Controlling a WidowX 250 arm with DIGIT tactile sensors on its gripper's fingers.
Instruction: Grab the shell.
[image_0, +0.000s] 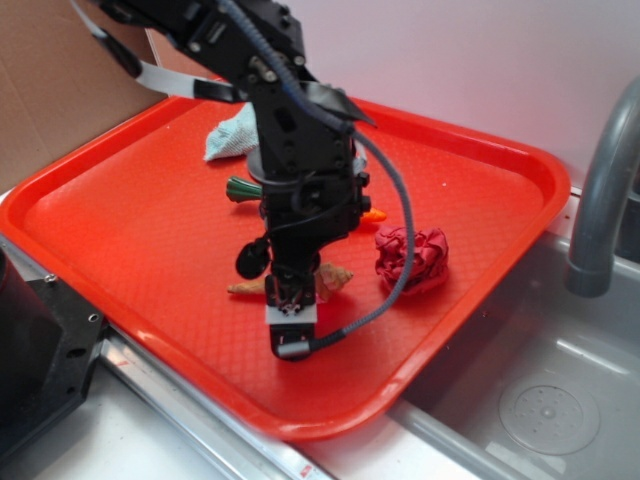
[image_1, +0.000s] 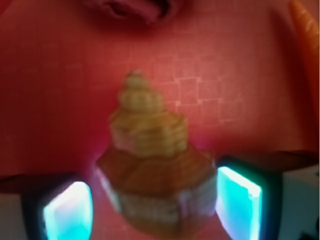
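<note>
A: Where do we have the black gripper (image_1: 156, 205) at this moment?

B: We see it low over the tray, its two fingers spread apart, with the glowing teal-lit pads (image_1: 239, 202) standing on either side of the small tan-brown ridged spiral shell (image_1: 150, 165). In the wrist view the shell's wide whorled body lies between the pads; whether either pad touches it we cannot tell, since that view is blurred.

A: And from the outside?

B: From the exterior view the gripper (image_0: 290, 300) points down at the middle of the tray's near part, and the shell (image_0: 330, 277) shows on both sides of it: the thick end to one side, the thin pointed tail to the other.

A: What lies around it?

B: Just beside the shell sits the dark red wrinkled cloth ball (image_0: 412, 260). Behind the arm we see the orange carrot with a green stem (image_0: 240, 188), mostly hidden, and farther back a pale crumpled cloth (image_0: 232, 135). All rest on the red plastic tray (image_0: 120, 215). Beyond the tray stands a grey metal faucet (image_0: 600, 190) over a steel sink (image_0: 540, 400).
</note>
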